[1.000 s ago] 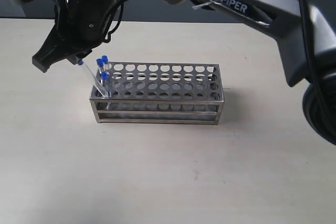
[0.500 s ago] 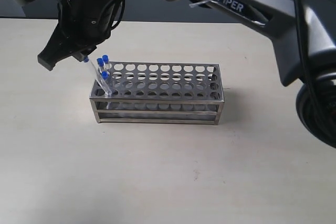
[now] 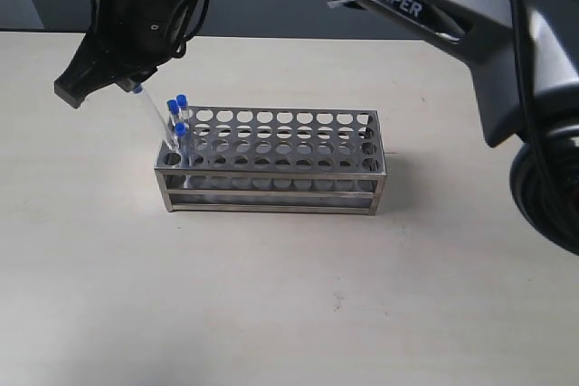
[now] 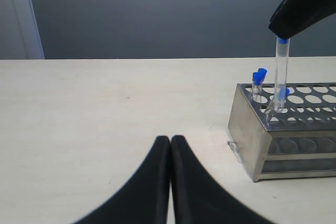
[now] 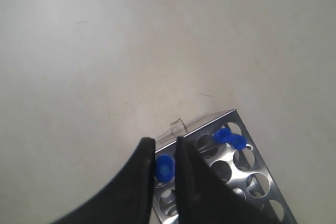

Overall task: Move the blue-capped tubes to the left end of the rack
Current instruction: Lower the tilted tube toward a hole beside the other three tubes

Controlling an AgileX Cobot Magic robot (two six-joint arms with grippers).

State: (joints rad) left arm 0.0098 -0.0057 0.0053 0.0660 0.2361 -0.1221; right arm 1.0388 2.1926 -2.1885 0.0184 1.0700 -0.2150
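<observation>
**While the held tube (image 3: 152, 117) hangs tilted at the left end of the rack (image 3: 271, 189): hazards and clearances**

Item 1, held tube: pinched at its blue cap by the right jaws, upper left of the frame. The glass slants down and rightward to a front hole at the rack's left end. How far the lower end has entered cannot be told.

Item 2, three seated blue-capped tubes (image 3: 180, 129): clustered in left-end holes just beside the held one, caps near one another.

Item 3, left jaws: pressed together, holding nothing, well above the tabletop (image 3: 289, 314), apart from the rack's end.

Hazards, as judged:
- Pressing down at this slant would likely jam the glass on the hole rim or miss the lower tier. The rack could then be levered up or skid.
- Letting go at this tilt would drop the tube against its neighbours.
- Righting the tube swings the bulky right jaws toward the seated caps, which could be knocked.
- Thin glass under side load may crack.

Room:
- Bare tabletop lies left of and below the rack in the frame, widest at lower centre.
- The tabletop's far edge runs across the upper frame, behind the rack.
- The right arm (image 3: 425, 6) spans the upper frame above the rack, and its bulk fills the right edge.
- The rack's holes from centre to right stand vacant.
</observation>
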